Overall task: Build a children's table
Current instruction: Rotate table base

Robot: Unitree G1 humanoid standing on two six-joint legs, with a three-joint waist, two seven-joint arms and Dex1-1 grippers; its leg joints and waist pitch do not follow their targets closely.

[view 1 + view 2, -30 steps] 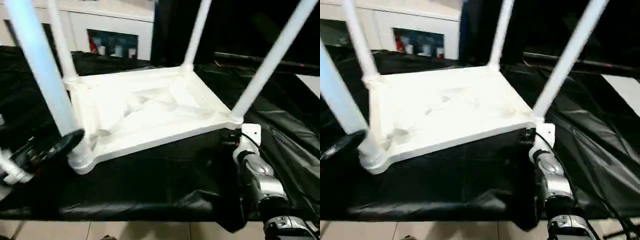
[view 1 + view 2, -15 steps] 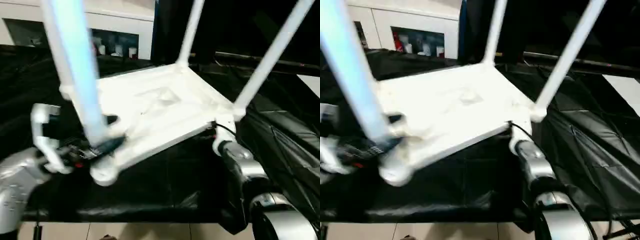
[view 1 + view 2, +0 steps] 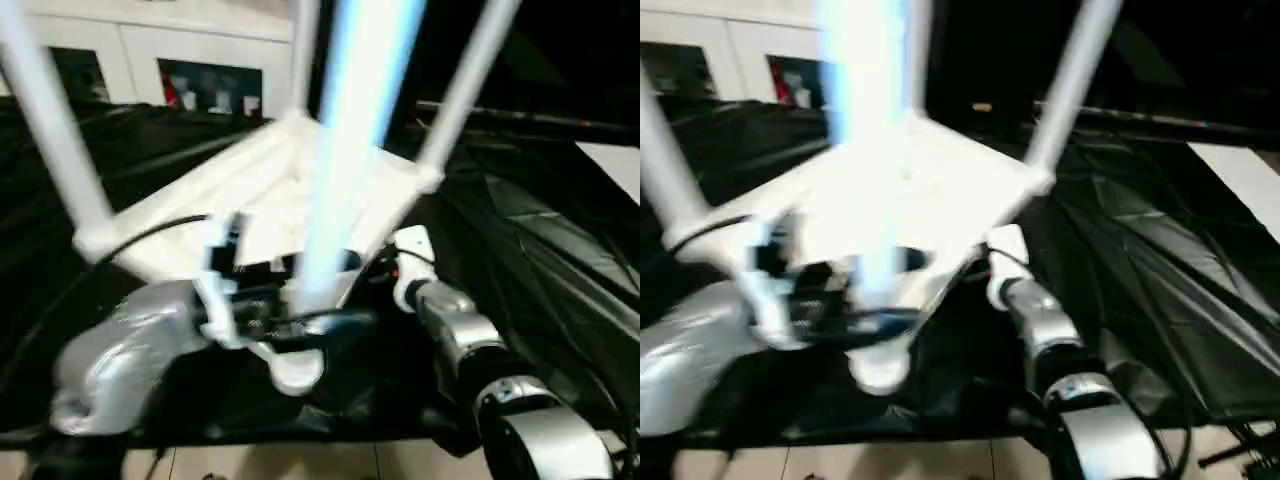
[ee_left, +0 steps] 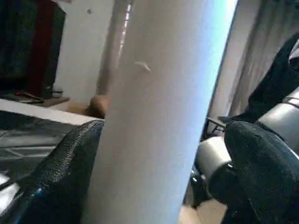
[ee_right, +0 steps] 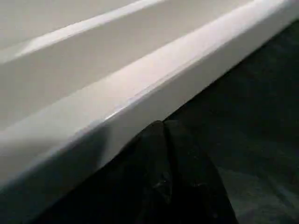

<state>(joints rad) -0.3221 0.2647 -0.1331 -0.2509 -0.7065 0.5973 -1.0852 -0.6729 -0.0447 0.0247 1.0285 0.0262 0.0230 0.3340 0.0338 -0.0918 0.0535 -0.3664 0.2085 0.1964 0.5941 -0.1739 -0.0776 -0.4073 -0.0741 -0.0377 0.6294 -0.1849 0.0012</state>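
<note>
On the black-draped table [image 3: 560,250] the children's table [image 3: 270,190] lies upside down, tabletop down and all four white legs standing up out of the corner sockets. At the left, the left gripper [image 4: 163,158] has its black fingers [image 4: 60,177] spread wide to either side of the nearest leg [image 3: 350,150], low down by its socket — one finger looks to be against the tube, the other stands apart from it, so I read this as a cradle, not a clamp. Hollow white plastic should be light and stiff, but the tapered tube is smooth and likely slippery; the best hold is probably near the socket, where a leg has least leverage to wobble. Further right, the right gripper [image 5: 163,140], fingers pressed together, sits at the tabletop's edge [image 5: 154,88], seemingly nudging or steadying it — the rim is rigid enough for that, though a push could slide the whole thing across the cloth.
</note>
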